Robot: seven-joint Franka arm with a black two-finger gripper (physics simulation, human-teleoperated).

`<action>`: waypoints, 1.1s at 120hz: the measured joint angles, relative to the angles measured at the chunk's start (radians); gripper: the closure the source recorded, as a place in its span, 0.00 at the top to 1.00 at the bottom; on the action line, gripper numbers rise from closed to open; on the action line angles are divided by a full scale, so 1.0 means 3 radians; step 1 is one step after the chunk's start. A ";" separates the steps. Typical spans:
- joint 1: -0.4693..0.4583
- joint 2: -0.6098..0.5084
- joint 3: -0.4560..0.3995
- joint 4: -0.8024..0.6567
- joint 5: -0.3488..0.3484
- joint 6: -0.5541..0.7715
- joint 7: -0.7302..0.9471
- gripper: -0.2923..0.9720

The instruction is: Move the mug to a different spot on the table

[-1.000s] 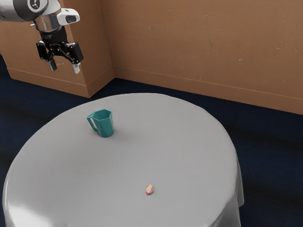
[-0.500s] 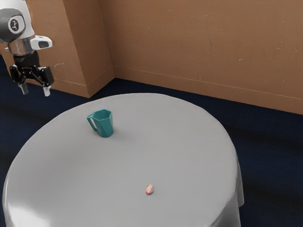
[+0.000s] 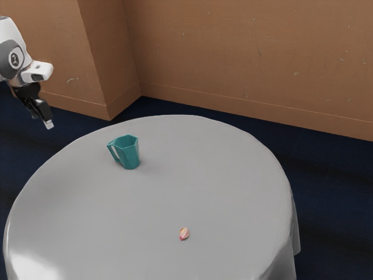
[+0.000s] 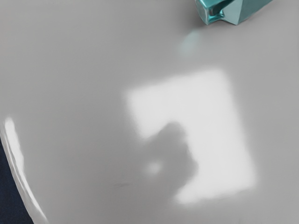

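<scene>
A teal mug point(image 3: 125, 150) stands upright on the round grey table point(image 3: 221, 175), toward the exterior view's left, its handle facing the near-left. My gripper point(image 3: 46, 121) hangs in the air beyond the table's left edge, well above and to the left of the mug, turned side-on. It is open and holds nothing. In the wrist view a corner of the mug point(image 4: 229, 9) shows off to one side of my hand, over the bare table point(image 4: 84, 84), where the hand's shadow falls.
A small pink and yellow object point(image 3: 184, 234) lies near the table's front. Brown walls with a jutting corner point(image 3: 111, 70) stand behind, over dark blue floor. The table's rim point(image 4: 14, 154) shows in the wrist view.
My arm has swung toward the exterior view's left and lower, away from the wall corner, and the hand has turned side-on. The mug and the pink object have not moved.
</scene>
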 joint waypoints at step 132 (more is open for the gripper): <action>0.0095 0.0561 -0.0247 -0.0438 -0.1692 0.1014 0.3017 0.77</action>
